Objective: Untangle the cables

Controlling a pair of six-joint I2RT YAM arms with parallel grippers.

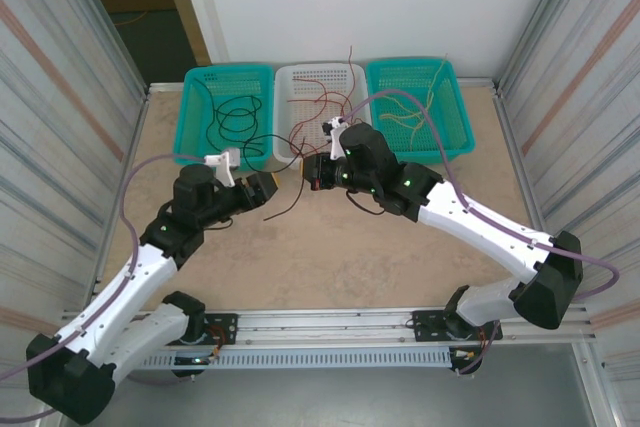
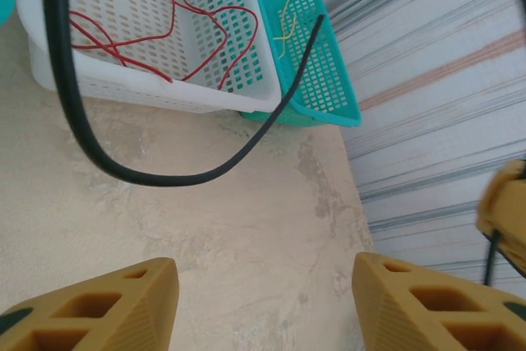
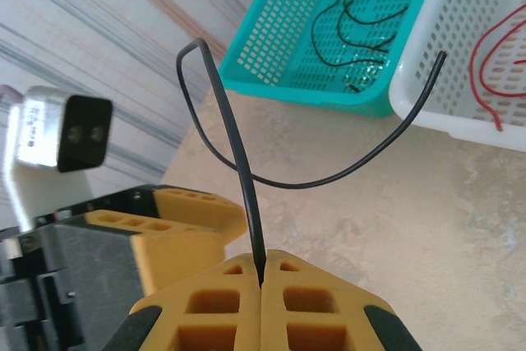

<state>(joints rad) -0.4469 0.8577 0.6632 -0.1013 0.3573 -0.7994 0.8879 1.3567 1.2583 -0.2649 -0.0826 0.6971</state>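
My right gripper [image 3: 261,275] is shut on a thin black cable [image 3: 240,154], which rises from between the pads, bends over and arcs away toward the baskets. In the top view this gripper [image 1: 316,175] sits just in front of the white basket [image 1: 322,75]. My left gripper [image 2: 263,302] is open, its yellow fingers [image 2: 131,306] wide apart over bare table with nothing between them; the black cable [image 2: 164,178] curves ahead of it. From above, the left gripper [image 1: 262,190] is close beside the right one. The black cable [image 1: 290,209] hangs between them.
Three baskets line the far edge. The left teal basket [image 1: 200,87] holds black cables, the white one red cables [image 2: 197,14], the right teal basket [image 1: 455,97] yellowish cables [image 2: 288,14]. Corrugated walls [image 1: 60,97] close both sides. Open tabletop [image 1: 340,257] lies nearer the bases.
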